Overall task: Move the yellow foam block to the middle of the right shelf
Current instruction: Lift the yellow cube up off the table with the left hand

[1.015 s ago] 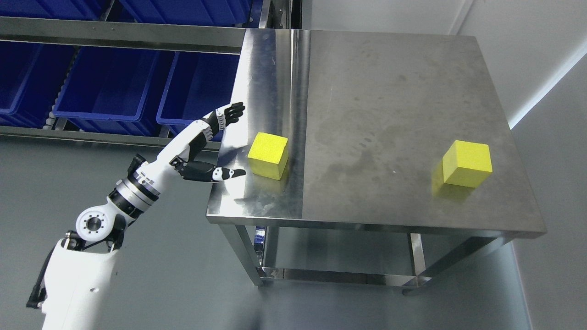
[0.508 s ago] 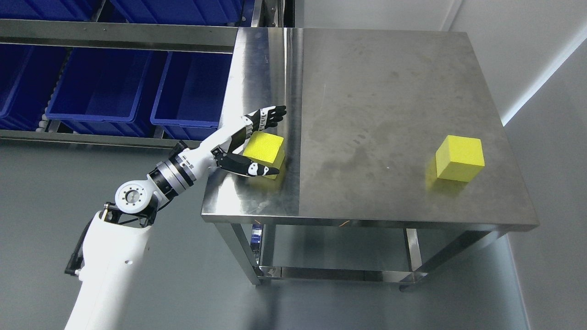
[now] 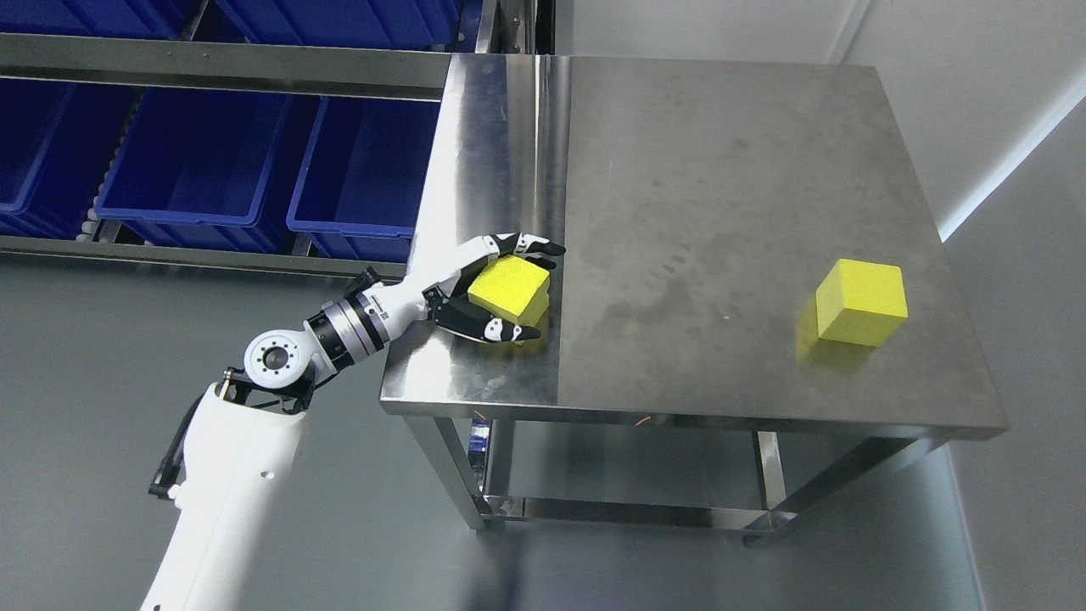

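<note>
Bins: three blue bins show clearly on the rack at far left, with more cut off by the picture's edges.
Left arm: one arm in view, entering from lower left; the right arm is out of sight.
Left hand: a second ago it hovered spread beside the table's left edge, apart from the block; now it has reached in and brackets the block.
Fingers: along the block's far side, thumb along its near side, closing round it but not clearly clamped.
Meaning: the grasp looks nearly made; lift and carry remain.
Yellow foam block: on the steel table, near its left front corner.
Count of blocks: two; the second yellow block sits untouched near the right edge.
</note>
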You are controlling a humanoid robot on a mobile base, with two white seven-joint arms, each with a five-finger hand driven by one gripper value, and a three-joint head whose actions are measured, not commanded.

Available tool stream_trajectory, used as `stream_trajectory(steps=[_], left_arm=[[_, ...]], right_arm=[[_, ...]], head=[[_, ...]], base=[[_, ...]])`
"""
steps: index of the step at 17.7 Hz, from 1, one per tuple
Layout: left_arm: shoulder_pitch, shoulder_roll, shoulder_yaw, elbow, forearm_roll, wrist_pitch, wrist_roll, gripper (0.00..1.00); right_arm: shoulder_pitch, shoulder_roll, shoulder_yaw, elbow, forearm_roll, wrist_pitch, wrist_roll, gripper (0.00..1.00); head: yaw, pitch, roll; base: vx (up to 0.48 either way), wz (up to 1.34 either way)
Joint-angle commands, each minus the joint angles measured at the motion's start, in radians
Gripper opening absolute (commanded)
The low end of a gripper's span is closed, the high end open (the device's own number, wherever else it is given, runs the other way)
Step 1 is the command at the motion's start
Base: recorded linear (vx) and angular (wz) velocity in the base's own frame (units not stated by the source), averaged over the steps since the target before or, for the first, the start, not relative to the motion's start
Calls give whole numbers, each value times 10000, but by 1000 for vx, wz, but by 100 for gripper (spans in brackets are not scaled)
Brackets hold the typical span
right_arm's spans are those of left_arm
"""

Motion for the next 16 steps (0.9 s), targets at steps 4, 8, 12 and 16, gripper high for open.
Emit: stream_trajectory(steps=[4, 8, 12, 16], left_arm=[[-183, -1404, 2913, 383, 1022, -135, -320, 19], [-981, -1404, 3973, -354, 2895, -164, 1894, 20], [-830, -1404, 3991, -1074, 3359, -840, 5748, 20], [274, -1404, 3332, -1092, 3359, -962, 6856, 27]], right_arm=[[-15, -175, 0, -175, 0, 5, 2, 100], [-30, -175, 0, -175, 0, 5, 2, 100], [-15, -175, 0, -175, 0, 5, 2, 100], [-15, -175, 0, -175, 0, 5, 2, 100]], head=[[0, 0, 0], [0, 0, 0], [0, 0, 0], [0, 0, 0]], base=[[3, 2], [-1, -10], [0, -4], [0, 0]])
